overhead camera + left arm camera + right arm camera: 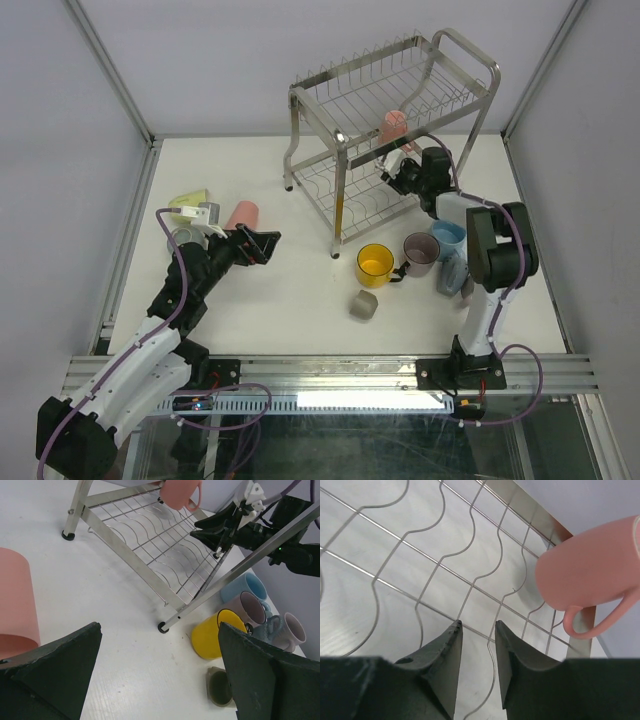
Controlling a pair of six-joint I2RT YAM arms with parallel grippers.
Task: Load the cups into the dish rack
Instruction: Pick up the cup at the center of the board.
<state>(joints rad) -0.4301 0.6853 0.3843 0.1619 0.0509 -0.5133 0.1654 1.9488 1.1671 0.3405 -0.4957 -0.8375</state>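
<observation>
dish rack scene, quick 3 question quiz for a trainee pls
1. True or false: the yellow mug sits in the dish rack.
2. The mug in the rack is: A pink, B yellow, C mauve.
3. Which tool is at the rack, holding nothing?
Key: 1 false, it stands on the table; 2 A; 3 the right tool.

Your steel dish rack (470, 40) stands upright, pink mug (394, 127) on its lower tier; yellow mug (375, 264), mauve mug (420, 253), blue mug (449, 238) clustered in front.
</observation>
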